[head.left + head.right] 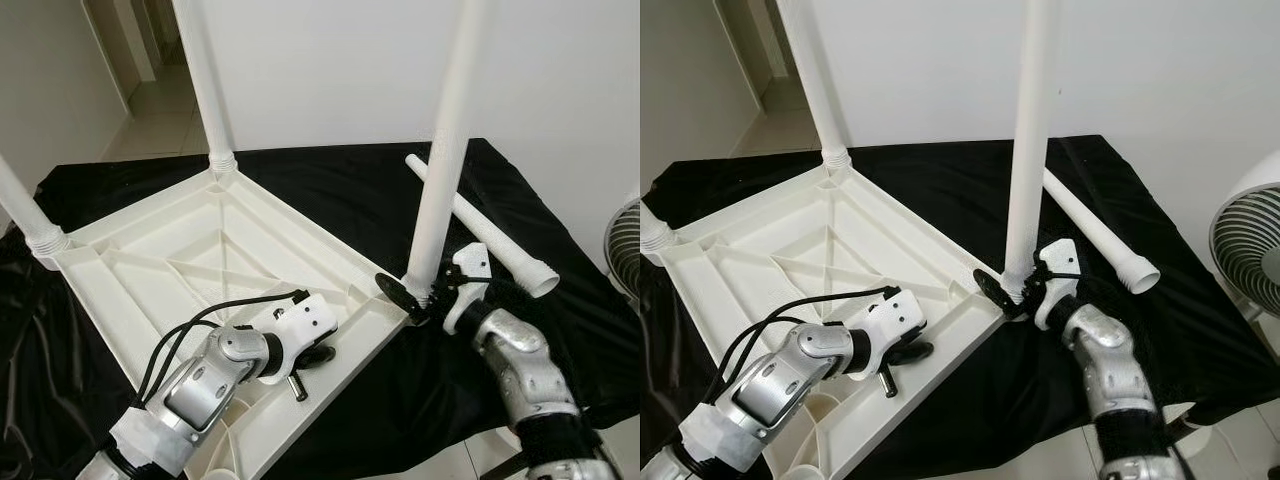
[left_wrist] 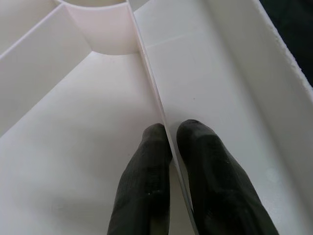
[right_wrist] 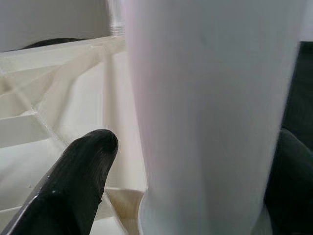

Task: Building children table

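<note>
The white plastic table top (image 1: 180, 250) lies upside down on a black cloth (image 1: 340, 180). Three white legs stand up from it: one at the back corner (image 1: 205, 80), one at the left corner (image 1: 20, 210) and one at the right corner (image 1: 445, 150). A loose leg (image 1: 490, 235) lies on the cloth behind the right corner. My left gripper (image 2: 171, 132) is shut on a thin rib (image 2: 149, 78) near the front edge. My right gripper (image 1: 420, 295) straddles the base of the right-corner leg (image 3: 205, 117). One finger (image 3: 83, 171) stands a little off that leg.
A white fan (image 1: 1250, 250) stands off the table's right side. A white wall runs behind, with a doorway (image 1: 150, 60) at the back left. The black cloth hangs over the table's front edge near my right arm.
</note>
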Robot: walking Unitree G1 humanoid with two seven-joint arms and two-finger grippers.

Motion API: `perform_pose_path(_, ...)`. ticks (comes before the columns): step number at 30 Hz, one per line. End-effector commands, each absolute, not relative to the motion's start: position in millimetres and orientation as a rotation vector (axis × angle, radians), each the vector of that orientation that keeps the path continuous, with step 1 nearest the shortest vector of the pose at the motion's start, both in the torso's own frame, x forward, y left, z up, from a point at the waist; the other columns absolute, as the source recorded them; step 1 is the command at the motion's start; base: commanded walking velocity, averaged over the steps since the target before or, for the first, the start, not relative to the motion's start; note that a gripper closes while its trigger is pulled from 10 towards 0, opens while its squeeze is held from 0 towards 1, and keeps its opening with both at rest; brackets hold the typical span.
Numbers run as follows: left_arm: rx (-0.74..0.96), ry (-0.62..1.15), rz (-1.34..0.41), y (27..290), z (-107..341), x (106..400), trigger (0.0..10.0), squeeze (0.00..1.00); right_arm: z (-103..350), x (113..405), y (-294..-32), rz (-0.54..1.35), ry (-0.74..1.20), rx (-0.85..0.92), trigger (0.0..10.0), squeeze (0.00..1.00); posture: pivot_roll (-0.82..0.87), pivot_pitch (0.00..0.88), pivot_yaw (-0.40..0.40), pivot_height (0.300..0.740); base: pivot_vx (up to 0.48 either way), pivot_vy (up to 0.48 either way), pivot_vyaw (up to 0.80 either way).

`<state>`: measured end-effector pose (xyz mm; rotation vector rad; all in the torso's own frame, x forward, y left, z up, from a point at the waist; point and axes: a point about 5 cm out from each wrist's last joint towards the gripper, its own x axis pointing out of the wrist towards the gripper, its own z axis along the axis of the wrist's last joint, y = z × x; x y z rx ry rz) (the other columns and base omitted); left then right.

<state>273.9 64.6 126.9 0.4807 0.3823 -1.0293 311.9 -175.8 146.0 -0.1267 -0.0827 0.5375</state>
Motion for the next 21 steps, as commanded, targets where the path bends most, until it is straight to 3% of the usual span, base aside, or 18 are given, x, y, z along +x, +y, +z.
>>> perform_pose_path(1,0.508,0.432,-0.871,86,117,281,10.0,0.0,139,309,-170,0.428,-0.058,-0.116,10.0,0.0,0.05,0.042,0.044,0.74,0.0,0.0,0.0)
perform_pose_path(5,0.508,0.431,-0.876,86,117,280,10.0,0.0,136,305,-160,0.25,-0.086,-0.103,10.0,0.0,0.04,0.05,0.046,0.74,0.0,0.0,0.0)
perform_pose_path(14,0.506,0.427,-0.892,83,117,280,10.0,0.0,150,304,-143,0.063,-0.155,-0.083,10.0,0.0,0.04,0.056,0.052,0.74,0.0,0.0,0.0)
perform_pose_path(21,0.506,0.425,-0.896,83,118,280,10.0,0.0,170,307,-137,0.047,-0.214,-0.078,10.0,0.0,0.04,0.057,0.047,0.74,0.0,0.0,0.0)
